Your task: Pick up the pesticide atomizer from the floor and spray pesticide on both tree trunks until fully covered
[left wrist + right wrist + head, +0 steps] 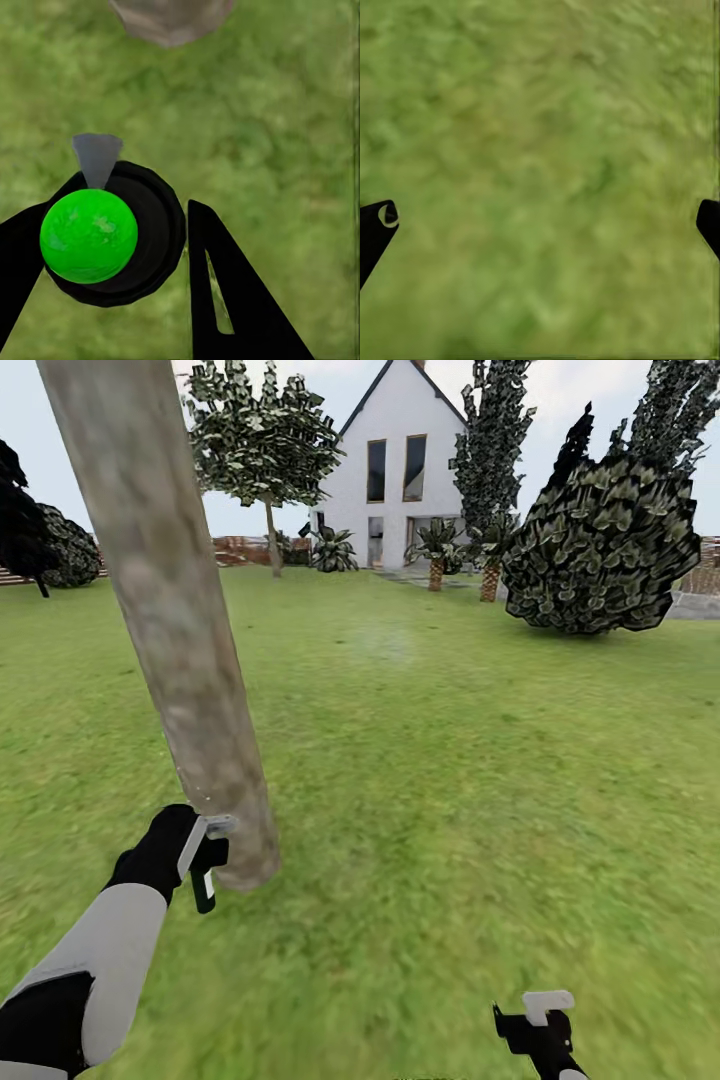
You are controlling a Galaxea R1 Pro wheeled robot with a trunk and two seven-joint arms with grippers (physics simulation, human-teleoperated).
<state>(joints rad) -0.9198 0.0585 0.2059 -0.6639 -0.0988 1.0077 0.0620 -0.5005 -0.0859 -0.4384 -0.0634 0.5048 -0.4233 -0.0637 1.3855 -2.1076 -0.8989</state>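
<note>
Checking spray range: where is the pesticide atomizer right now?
In the head view, the pesticide atomizer is held in the left pincer at lower left, right beside the base of the thick tree trunk, above the grass.

**Garden tally: one trunk, one bottle, two grippers**

One thick pale tree trunk (pixel 170 610) rises from the lawn (pixel 450 780). One pesticide atomizer (pixel 204 860) sits in the left gripper (pixel 205 850); the right gripper (pixel 540 1025) makes two. One white house (pixel 400 470) stands behind, beside one large dark bush (pixel 600 545).
</note>
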